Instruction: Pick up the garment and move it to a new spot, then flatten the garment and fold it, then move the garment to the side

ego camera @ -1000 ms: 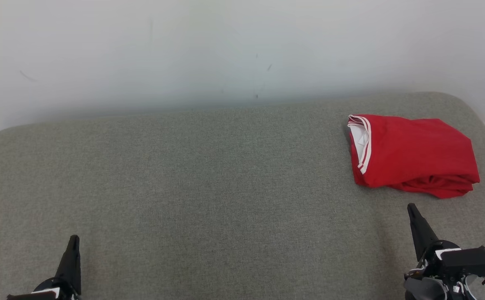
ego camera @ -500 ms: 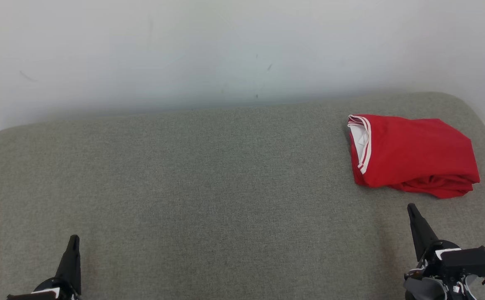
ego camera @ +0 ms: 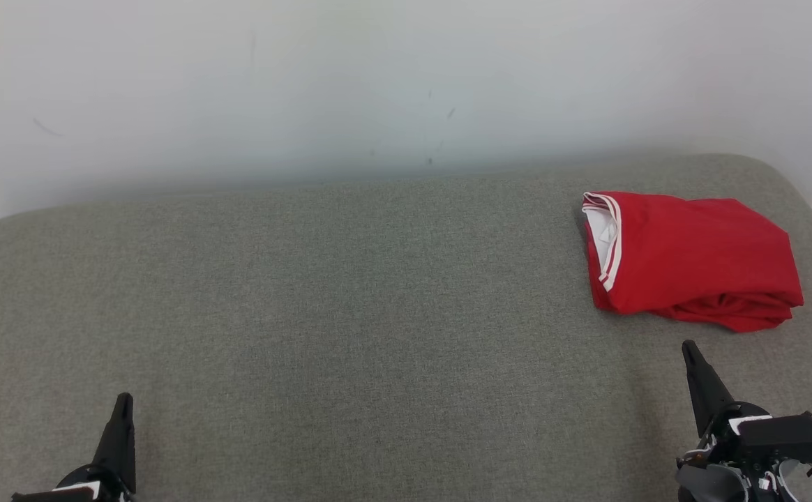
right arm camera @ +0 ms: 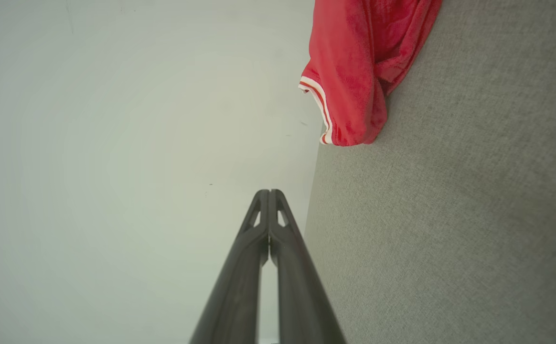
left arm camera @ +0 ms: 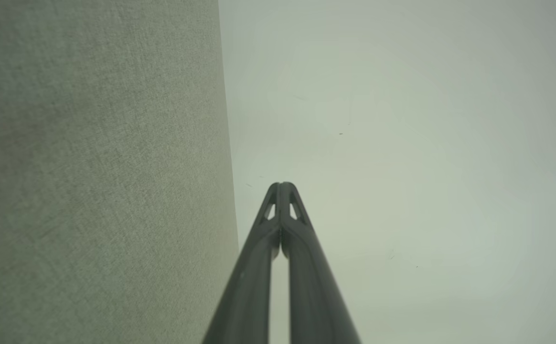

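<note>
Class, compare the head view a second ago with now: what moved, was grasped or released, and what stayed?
Nothing visibly changed. The garment stays folded at the far right of the cushion. The left gripper and right gripper stay low, fingers shut, holding nothing.

- One garment (ego camera: 699,254): a single red piece, folded, lying ahead of the right tool (ego camera: 688,346) and far off to the right of the left tool (ego camera: 124,401).
- Two tools: one left and one right, well apart from each other.
- Four fingers (left arm camera: 254,267) in all: two on each tool, as each wrist view shows.
- Two white stripes (ego camera: 615,240): side by side along the garment's trim, on the edge that faces the left tool's side.
- One table (ego camera: 350,293): covered in grey fabric, under both tools and the garment.
- One wall (ego camera: 378,84): pale, ahead of both tools, beyond the table.
</note>
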Controlling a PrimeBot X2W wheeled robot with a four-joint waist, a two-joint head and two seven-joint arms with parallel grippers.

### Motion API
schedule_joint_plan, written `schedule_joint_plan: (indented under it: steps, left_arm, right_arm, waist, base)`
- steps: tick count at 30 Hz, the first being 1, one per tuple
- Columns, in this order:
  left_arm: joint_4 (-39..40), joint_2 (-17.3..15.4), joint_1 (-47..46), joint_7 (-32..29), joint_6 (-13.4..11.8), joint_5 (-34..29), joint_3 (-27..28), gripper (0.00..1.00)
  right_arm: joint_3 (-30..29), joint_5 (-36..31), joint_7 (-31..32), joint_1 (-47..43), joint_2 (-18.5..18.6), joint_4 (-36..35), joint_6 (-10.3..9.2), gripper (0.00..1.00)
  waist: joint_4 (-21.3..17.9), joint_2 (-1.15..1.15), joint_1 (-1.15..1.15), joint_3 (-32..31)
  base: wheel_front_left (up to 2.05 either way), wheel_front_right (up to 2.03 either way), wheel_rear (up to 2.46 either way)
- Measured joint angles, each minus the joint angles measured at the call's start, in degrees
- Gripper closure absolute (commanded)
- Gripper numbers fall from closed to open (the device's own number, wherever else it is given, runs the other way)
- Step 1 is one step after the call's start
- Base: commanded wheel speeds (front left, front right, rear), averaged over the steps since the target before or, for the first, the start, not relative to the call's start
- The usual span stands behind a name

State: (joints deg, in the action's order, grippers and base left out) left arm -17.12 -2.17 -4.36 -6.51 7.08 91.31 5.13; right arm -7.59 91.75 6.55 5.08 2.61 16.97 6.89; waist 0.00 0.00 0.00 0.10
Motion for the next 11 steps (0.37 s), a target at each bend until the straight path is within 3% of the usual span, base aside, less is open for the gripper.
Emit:
schedule_joint_plan:
  steps: [11]
  left_arm:
    - [0.0,0.0,-0.01,0.0,0.0,0.0,0.0,1.0]
  right_arm:
    - [0.0,0.0,0.0,0.0,0.0,0.0,0.0,1.0]
  waist:
    - [0.0,0.0,0.0,0.0]
  base:
    - [0.0,0.0,0.0]
